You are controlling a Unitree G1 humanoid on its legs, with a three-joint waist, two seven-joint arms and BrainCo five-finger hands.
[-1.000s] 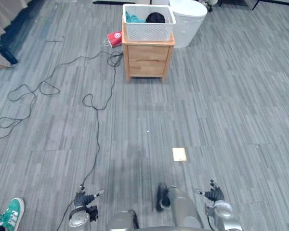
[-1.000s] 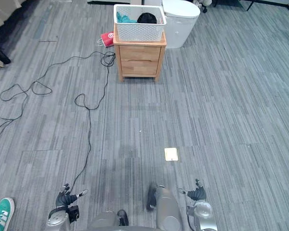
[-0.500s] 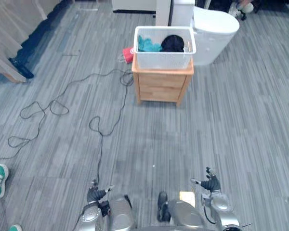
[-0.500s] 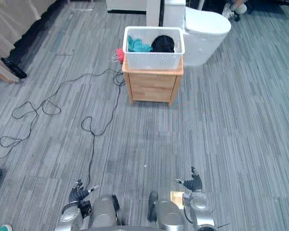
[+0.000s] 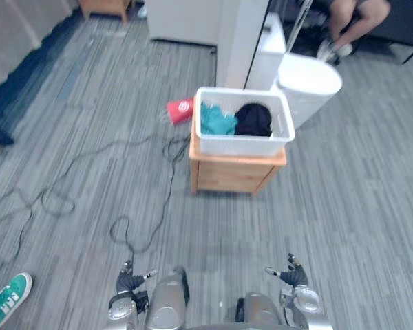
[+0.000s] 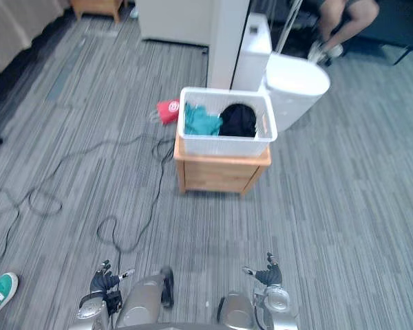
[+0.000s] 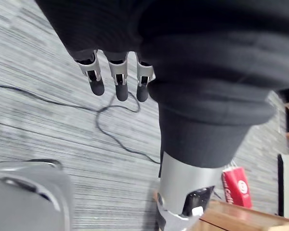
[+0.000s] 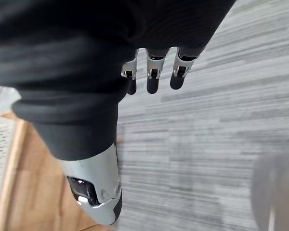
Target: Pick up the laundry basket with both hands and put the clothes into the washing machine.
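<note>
- Grey striped flooring (image 5: 344, 206) is seen throughout, with a wooden cabinet (image 5: 230, 175) standing ahead.
- On the cabinet, a white laundry basket (image 5: 242, 146) is set, with a teal garment (image 5: 217, 122) and a black garment (image 5: 253, 120) inside.
- Just behind it, a white toilet is seen, and a seated person's legs (image 5: 351, 17) beyond.
- The left hand (image 5: 127, 283) and right hand (image 5: 291, 276) are held low, well apart from the basket, with fingers loosely extended and nothing grasped.
- If the basket is gripped unevenly, it could be tilted and the clothes spilled.
- The cabinet could be struck if the approach is misjudged.
</note>
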